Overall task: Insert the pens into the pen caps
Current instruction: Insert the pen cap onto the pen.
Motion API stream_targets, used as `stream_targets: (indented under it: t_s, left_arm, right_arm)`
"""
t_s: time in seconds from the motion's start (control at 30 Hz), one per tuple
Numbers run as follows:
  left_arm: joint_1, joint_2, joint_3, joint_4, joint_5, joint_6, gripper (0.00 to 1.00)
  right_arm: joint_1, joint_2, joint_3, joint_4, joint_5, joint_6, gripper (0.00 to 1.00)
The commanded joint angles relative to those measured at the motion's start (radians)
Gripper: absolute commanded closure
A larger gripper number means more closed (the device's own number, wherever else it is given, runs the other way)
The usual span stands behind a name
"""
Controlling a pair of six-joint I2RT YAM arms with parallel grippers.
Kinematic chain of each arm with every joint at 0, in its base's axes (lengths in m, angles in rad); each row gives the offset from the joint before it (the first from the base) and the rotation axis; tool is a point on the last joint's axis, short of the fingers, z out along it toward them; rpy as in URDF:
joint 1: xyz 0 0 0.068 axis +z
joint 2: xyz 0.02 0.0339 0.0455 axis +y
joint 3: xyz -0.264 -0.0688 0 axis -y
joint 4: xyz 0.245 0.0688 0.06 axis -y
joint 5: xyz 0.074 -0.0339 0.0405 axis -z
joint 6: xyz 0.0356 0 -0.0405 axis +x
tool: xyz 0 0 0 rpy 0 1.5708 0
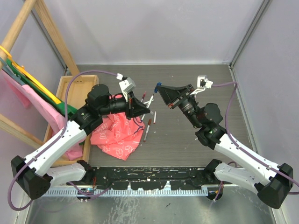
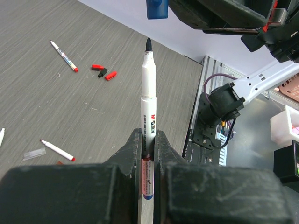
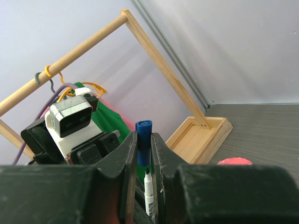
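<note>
The left end effector (image 2: 148, 140) is clamped on a white pen (image 2: 148, 88), which stands upright with its black tip bare; at 9 o'clock of the grip a red-tipped pen (image 2: 57, 150) lies on the desk (image 2: 70, 107); further off, toward 11 o'clock, sit two red caps (image 2: 97, 67) with a black cap (image 2: 102, 73) between them, and a second loose pen (image 2: 64, 56); at 12 o'clock, just beyond the tip and apart from it, the right end effector (image 3: 144, 140) pinches a blue cap (image 3: 143, 127).

Pink patterned cloth (image 1: 117, 135): on grey wood-grain table (image 1: 187, 140), left of centre. Shallow wooden tray (image 1: 79, 88): left of cloth. White-barrelled marker pen (image 1: 148, 129): just right of cloth.
</note>
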State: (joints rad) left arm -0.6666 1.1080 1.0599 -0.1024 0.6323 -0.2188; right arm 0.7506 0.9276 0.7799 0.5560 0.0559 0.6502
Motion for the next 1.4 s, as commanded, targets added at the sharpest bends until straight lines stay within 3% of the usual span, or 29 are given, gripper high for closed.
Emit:
stream_targets:
  t_s: [0.0,0.97,1.37]
  left_arm:
    - [-0.003,-0.026,0.023,0.030,-0.003,0.015,1.00]
    - [-0.002,-0.032,0.019,0.030,-0.015,0.020,1.00]
    - [-0.003,-0.030,0.022,0.029,-0.019,0.020,1.00]
  right_arm:
    - [-0.004,-0.005,0.009,0.042,-0.028,0.007,1.00]
    - [-0.004,0.014,-0.004,0.013,-0.048,0.016,1.00]
    - [-0.004,0.027,-0.017,0.041,-0.145,0.061,1.00]
